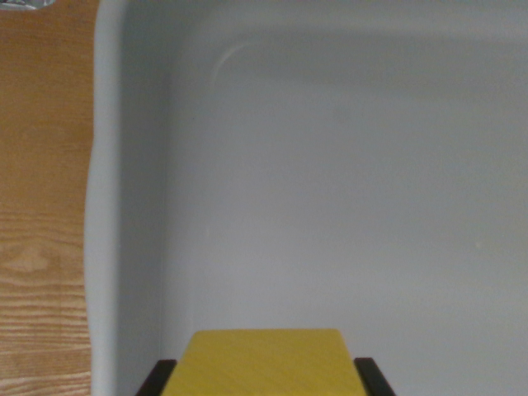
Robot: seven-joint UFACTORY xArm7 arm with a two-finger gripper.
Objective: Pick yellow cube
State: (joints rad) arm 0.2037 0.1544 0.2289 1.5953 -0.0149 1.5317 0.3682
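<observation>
Inside the pale grey tub [346, 206] the floor lies bare and open across almost the whole wrist view, with nothing standing on it to block a hand. The tub's raised rim [103, 206] runs down the wrist view's left and curves round along the top, walling that room in on two sides. Beyond the rim, further left, a strip of wooden worktop [41, 206] shows, with a shiny, silvery object at the top left corner.
</observation>
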